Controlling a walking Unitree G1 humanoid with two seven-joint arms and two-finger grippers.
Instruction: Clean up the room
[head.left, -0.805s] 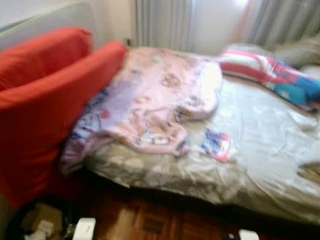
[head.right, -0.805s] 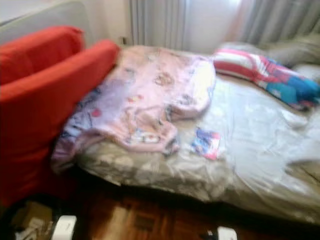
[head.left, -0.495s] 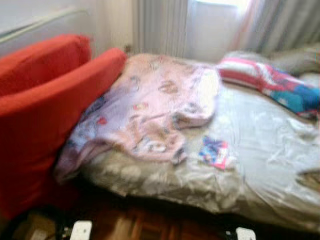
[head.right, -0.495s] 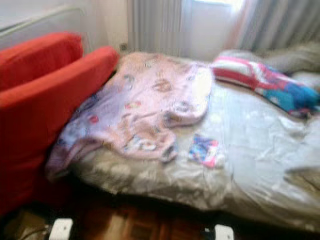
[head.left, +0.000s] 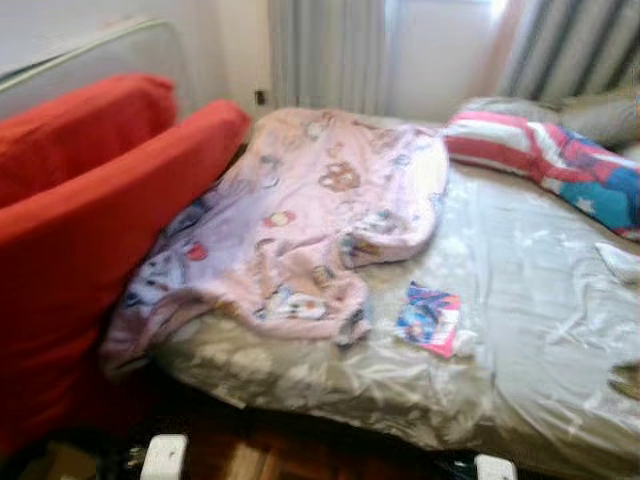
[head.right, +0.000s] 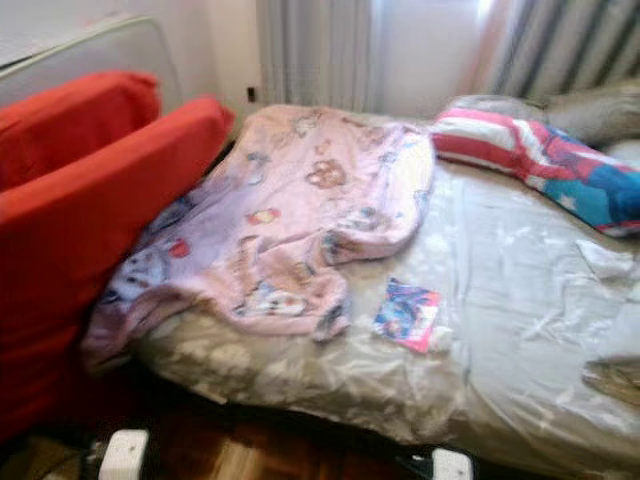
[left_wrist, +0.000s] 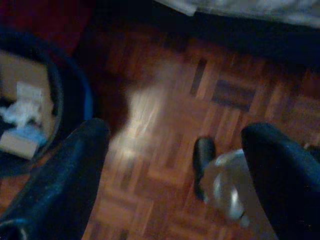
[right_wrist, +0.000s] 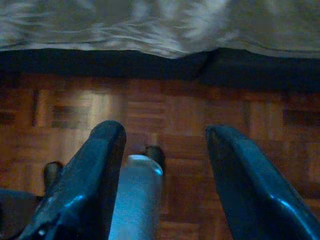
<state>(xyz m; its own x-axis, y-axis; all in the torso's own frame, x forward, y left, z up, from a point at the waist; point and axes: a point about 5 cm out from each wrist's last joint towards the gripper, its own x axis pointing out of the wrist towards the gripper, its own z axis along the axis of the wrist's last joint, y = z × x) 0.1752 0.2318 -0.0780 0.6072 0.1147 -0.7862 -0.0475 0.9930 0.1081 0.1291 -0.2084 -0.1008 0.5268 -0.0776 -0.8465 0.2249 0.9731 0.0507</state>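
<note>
A pink patterned blanket (head.left: 310, 220) lies crumpled across the near left part of the bed (head.left: 520, 290), one corner drooping over the edge. A small colourful packet (head.left: 430, 318) rests on the grey sheet beside it. A striped red, white and blue pillow (head.left: 545, 160) lies at the far right. My left gripper (left_wrist: 175, 170) hangs open over the parquet floor (left_wrist: 165, 125). My right gripper (right_wrist: 165, 175) is open too, above the floor by the bed's edge.
A red armchair (head.left: 80, 230) stands against the bed's left side. A dark bin (left_wrist: 30, 120) holding paper scraps sits on the floor near the left gripper. Curtains (head.left: 330, 50) and a window are behind the bed.
The whole view has shifted, so the camera moved slightly closer to the bed and steadied. Nothing on the bed has moved.
</note>
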